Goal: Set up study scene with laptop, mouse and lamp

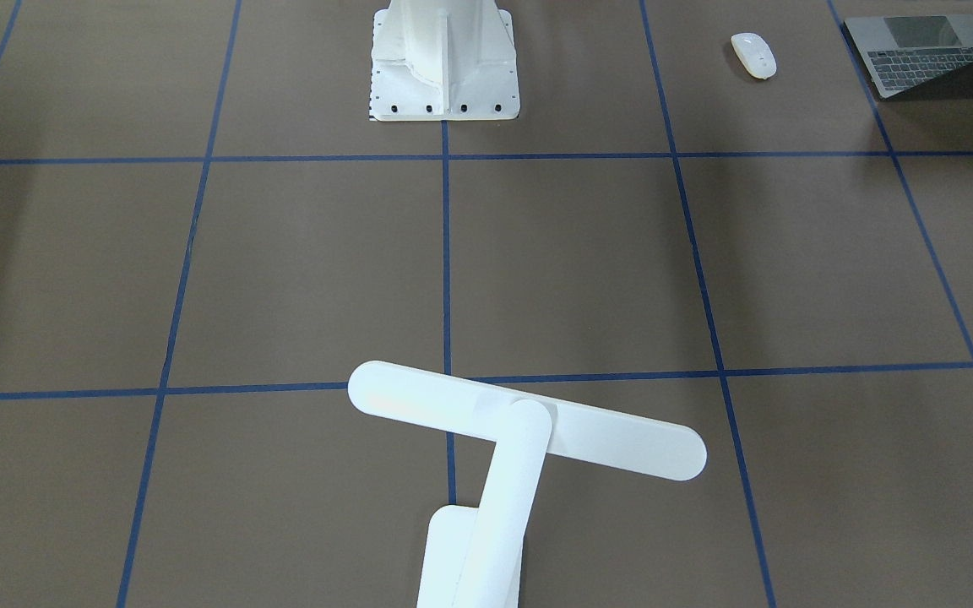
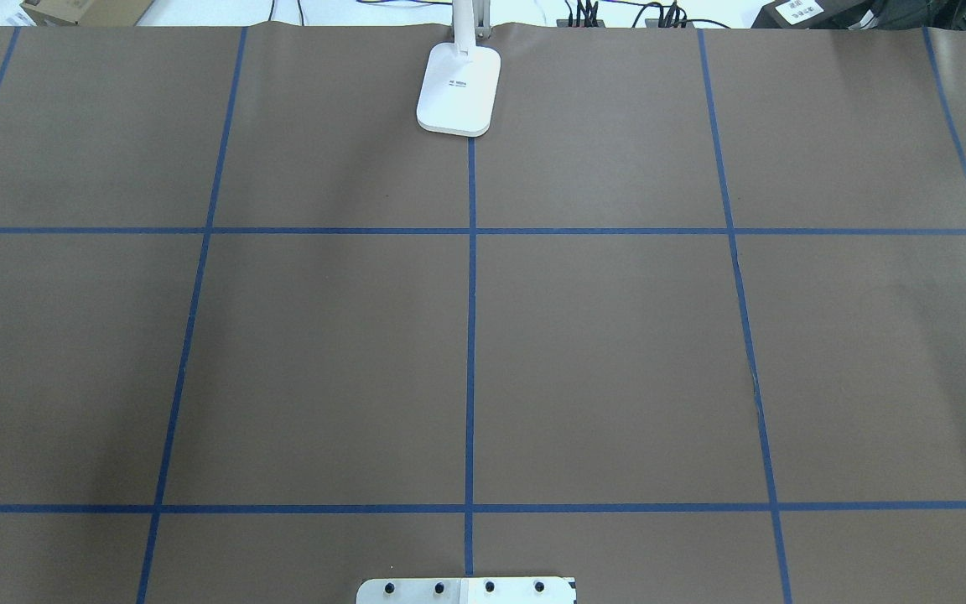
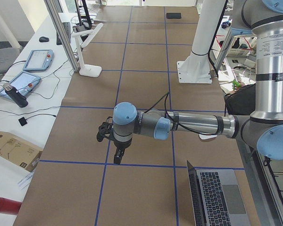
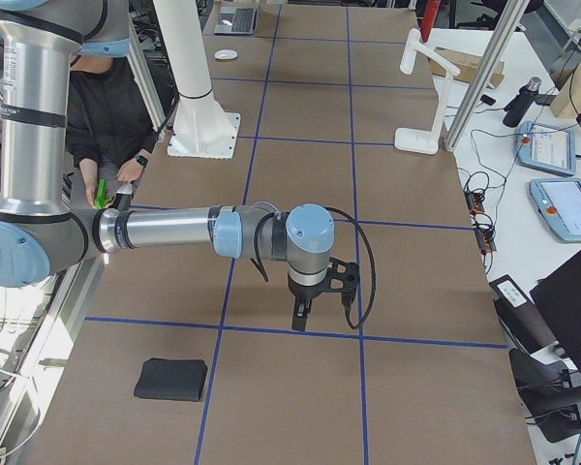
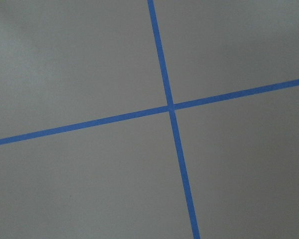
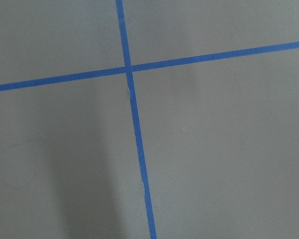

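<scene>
Small dark print on the lamp (image 2: 459, 101) base is illegible.

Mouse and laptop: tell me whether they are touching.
Apart. The exterior front-facing view shows the mouse lying clear of the laptop, with a plain strip of bare brown table between them.

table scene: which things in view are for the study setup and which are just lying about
For the job: laptop, mouse, lamp, black mat.
Just lying about: white pedestal, cardboard box.
</scene>
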